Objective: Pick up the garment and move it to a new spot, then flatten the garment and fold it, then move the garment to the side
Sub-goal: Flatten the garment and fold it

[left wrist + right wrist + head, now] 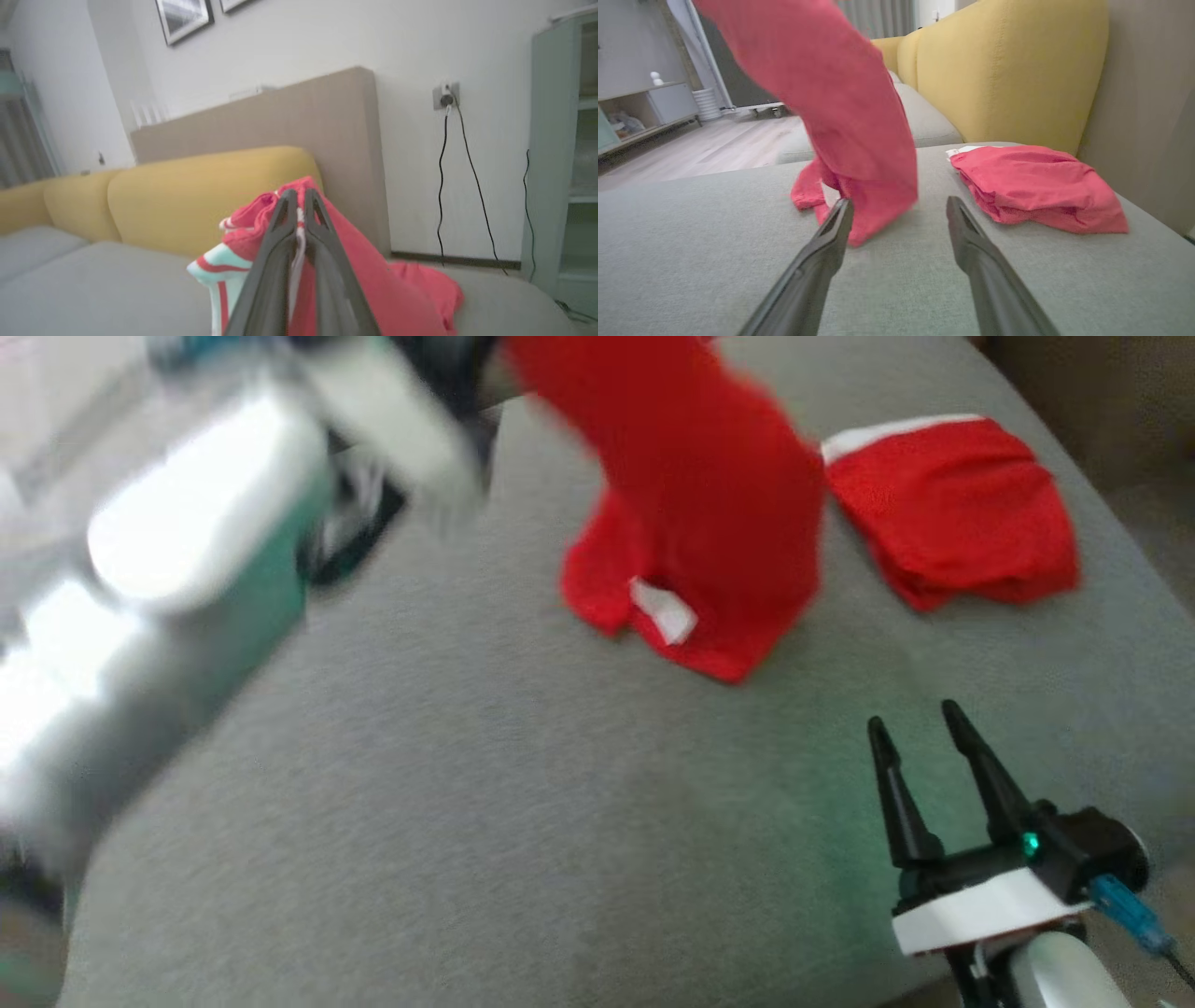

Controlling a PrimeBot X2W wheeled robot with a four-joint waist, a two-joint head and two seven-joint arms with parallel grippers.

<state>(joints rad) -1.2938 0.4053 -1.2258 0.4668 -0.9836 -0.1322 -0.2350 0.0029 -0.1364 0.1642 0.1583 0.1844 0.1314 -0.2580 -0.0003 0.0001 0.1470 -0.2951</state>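
Over grey cushion (467,803) | left claw (300,193) pinching red garment (691,504) | right claw (915,715) spread

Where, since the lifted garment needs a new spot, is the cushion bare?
Bare grey cushion lies between the blurred left arm, the hanging red garment and the open right claw. Crowded at the far right, around the folded red garment.
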